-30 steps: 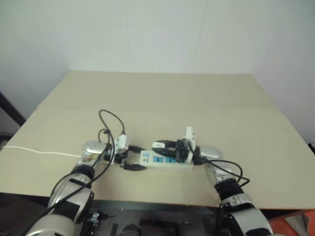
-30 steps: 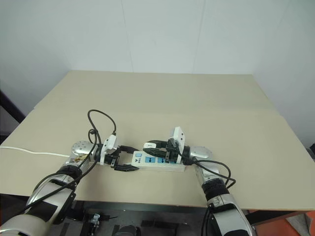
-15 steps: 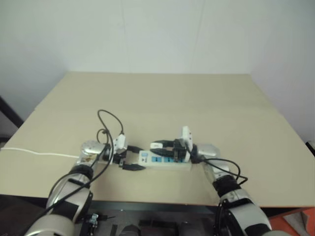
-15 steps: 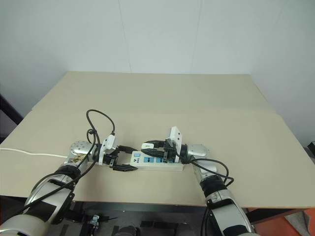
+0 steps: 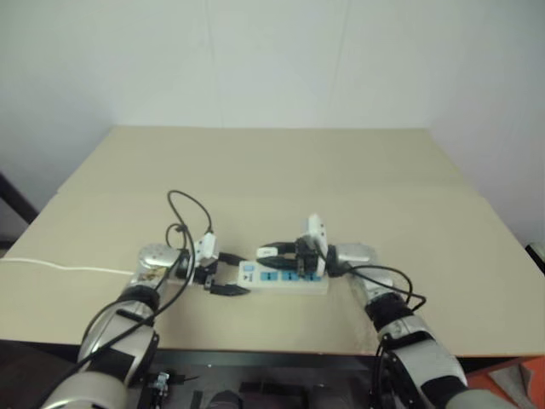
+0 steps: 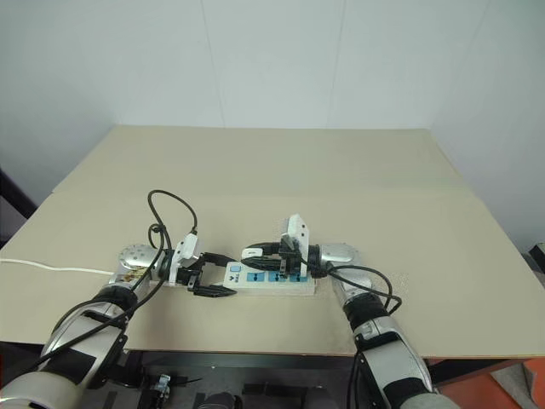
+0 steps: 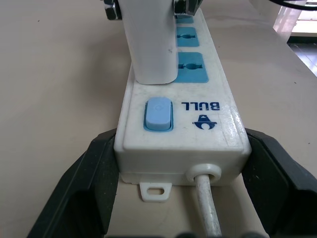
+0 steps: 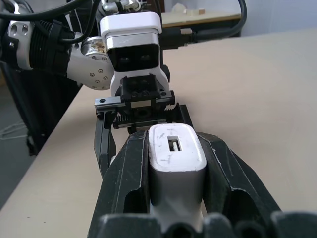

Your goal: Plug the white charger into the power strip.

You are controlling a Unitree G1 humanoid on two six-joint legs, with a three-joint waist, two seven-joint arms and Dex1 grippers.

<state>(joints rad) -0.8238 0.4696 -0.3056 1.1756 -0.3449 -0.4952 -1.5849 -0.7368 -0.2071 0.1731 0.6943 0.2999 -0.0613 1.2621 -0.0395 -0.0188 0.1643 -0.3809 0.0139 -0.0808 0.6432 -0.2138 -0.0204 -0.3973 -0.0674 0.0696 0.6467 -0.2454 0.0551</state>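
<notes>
Holding the white charger [image 8: 176, 163] by its smooth sides in our right hand [image 6: 255, 252], over the power strip [image 7: 185, 114] on the worktop [image 5: 281, 170]; left hand [image 6: 213, 274] clamped the switch end; light, rigid, slippery

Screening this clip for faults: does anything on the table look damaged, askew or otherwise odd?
Nothing stands out. The power strip lies flat on the table, its switch end clamped by the left end effector. The right end effector holds the white charger over the sockets. No damage shows.
</notes>
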